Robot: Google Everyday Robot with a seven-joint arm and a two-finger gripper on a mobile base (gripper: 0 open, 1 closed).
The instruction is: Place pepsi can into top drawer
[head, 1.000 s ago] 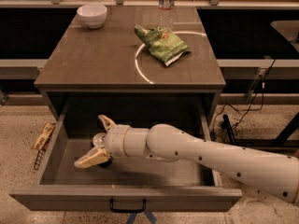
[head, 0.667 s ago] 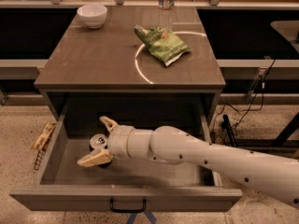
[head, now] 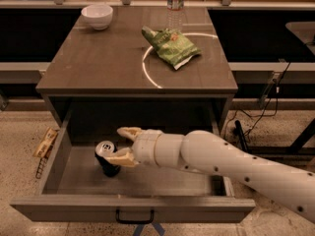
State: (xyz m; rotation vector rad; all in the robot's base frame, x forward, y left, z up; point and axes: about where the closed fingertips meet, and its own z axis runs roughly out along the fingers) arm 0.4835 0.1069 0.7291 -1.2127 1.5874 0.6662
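Observation:
The pepsi can stands upright on the floor of the open top drawer, left of middle, its silver top showing. My gripper is inside the drawer just right of the can, fingers spread apart. The lower fingertip sits right against the can's side and the upper fingertip is above and behind it. The white arm reaches in from the lower right. The drawer's black handle shows on its front panel.
On the cabinet top are a white bowl at the back left, a clear water bottle at the back and a green chip bag. A snack packet lies on the floor left of the drawer.
My gripper has drawn back to the right, away from the can. The can, mostly hidden between the fingers before, now stands in plain view on the drawer floor.

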